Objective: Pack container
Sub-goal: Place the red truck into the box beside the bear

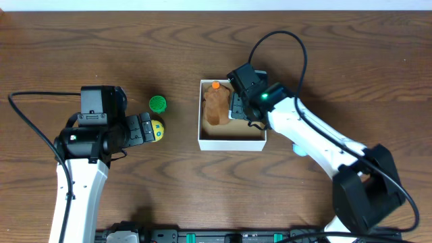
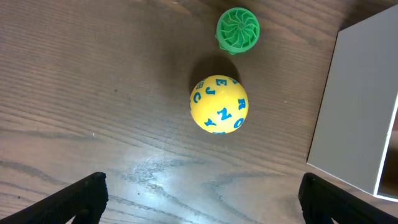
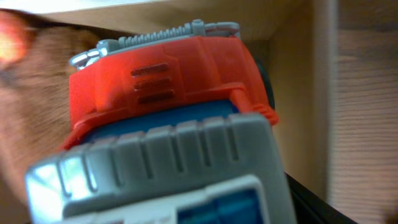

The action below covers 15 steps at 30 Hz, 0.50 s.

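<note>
The container [image 1: 229, 144] is a square white box with a tan inside, right of the table's centre. A brown plush toy [image 1: 217, 108] with an orange bit [image 1: 215, 86] lies in its left half. My right gripper [image 1: 237, 106] is down inside the box, opening at a red, grey and blue toy truck [image 3: 168, 93] that fills the right wrist view beside the box's inner wall [image 3: 292, 74]. My left gripper [image 2: 202, 200] is open and empty, just left of a yellow ball with blue letters [image 2: 219, 104], which also shows in the overhead view [image 1: 157, 130].
A green ribbed round piece [image 1: 157, 103] stands on the table just beyond the ball; it also shows in the left wrist view [image 2: 237, 29]. The box's white outer wall [image 2: 354, 112] is right of the ball. Cables run from both arms.
</note>
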Motion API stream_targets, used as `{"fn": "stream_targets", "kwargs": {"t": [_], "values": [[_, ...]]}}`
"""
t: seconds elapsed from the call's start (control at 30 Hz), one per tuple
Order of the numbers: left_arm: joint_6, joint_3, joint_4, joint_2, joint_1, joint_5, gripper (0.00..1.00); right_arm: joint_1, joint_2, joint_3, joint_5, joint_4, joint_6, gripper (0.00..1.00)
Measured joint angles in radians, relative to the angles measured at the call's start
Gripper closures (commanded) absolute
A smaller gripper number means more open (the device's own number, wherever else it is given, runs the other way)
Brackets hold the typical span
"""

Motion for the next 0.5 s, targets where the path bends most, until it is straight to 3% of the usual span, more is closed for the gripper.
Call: {"fn": "stream_targets", "kwargs": {"t": [0.1, 0.37, 0.5], "values": [[0.000, 0.000, 0.000, 0.000, 0.000, 0.000, 0.02, 0.000, 0.011, 0.000, 0.005, 0.031, -0.004, 0.18], [0.000, 0.000, 0.000, 0.000, 0.000, 0.000, 0.02, 0.000, -0.006, 0.000, 0.015, 0.063, -0.053, 0.21], [0.000, 0.000, 0.000, 0.000, 0.000, 0.000, 0.02, -0.005, -0.069, 0.000, 0.023, 0.045, -0.087, 0.17]]}}
